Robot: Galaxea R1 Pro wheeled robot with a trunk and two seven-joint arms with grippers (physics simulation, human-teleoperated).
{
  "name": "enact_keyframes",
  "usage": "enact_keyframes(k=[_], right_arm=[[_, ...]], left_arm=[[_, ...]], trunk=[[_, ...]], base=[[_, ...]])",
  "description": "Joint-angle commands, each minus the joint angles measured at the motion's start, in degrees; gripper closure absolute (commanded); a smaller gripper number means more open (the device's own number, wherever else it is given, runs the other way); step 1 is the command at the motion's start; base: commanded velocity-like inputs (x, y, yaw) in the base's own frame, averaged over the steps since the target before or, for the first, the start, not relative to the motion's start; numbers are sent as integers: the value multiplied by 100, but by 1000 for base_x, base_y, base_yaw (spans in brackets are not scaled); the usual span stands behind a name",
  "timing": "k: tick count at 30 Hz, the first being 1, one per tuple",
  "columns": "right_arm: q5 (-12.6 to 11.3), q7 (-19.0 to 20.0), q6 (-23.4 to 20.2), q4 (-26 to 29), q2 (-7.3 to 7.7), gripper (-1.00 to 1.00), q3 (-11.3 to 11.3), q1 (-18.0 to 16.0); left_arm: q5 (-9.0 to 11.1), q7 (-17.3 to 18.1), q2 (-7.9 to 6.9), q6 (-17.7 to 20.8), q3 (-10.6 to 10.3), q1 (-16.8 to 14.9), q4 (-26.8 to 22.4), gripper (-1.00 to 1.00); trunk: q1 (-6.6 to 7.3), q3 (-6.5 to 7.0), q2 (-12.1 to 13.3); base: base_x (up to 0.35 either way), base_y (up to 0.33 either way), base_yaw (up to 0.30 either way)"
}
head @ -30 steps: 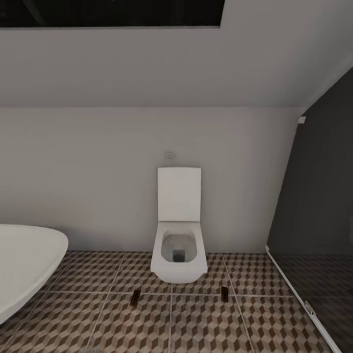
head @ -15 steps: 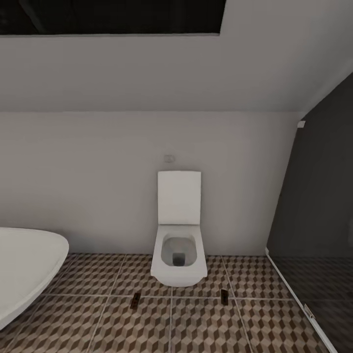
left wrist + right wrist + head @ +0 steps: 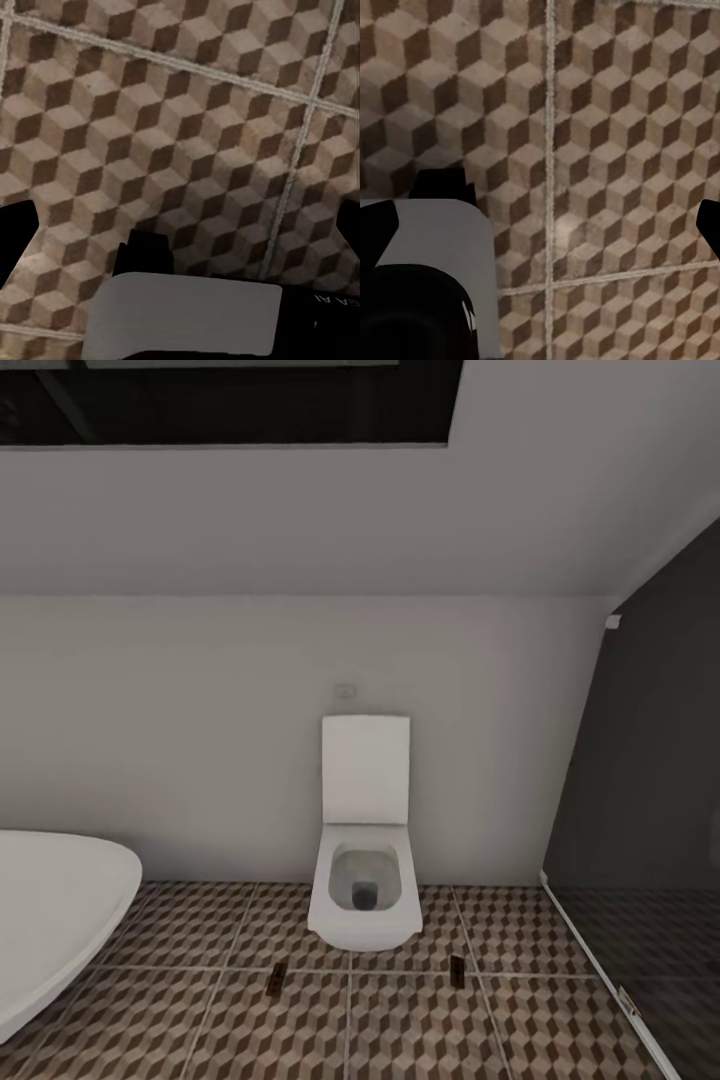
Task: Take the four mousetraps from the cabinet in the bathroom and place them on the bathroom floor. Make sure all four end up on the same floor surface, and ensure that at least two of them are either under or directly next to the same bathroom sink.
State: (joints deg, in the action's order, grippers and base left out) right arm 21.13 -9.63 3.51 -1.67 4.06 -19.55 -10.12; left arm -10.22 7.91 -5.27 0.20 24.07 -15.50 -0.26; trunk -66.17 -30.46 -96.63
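The head view faces a white toilet with its lid raised and an empty bowl, set against a pale wall. A white sink shows at the left edge, a dark glass shower screen at the right. Two small dark objects, too small to identify, lie on the bathroom floor in front of the toilet. Both wrist views look down on the cube-patterned tiles, where the left gripper and the right gripper are spread wide and hold nothing.
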Motion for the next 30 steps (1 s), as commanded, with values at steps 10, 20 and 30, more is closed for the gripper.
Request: enact_keyframes(k=[10,20,30], right_arm=[[49,-21,75,-18,-9,-100,-49,16],[42,-21,79,-18,-10,-100,-49,19],[40,-21,80,-18,-10,-100,-49,19]], left_arm=[[-53,17,94,-402,53,202,0,-100],[-50,17,104,-496,53,237,0,-100],[-53,17,105,-510,53,240,0,-100]], trunk=[[221,174,400],[441,354,801],[660,534,1202]], base=[[0,0,0],[0,0,0],[0,0,0]])
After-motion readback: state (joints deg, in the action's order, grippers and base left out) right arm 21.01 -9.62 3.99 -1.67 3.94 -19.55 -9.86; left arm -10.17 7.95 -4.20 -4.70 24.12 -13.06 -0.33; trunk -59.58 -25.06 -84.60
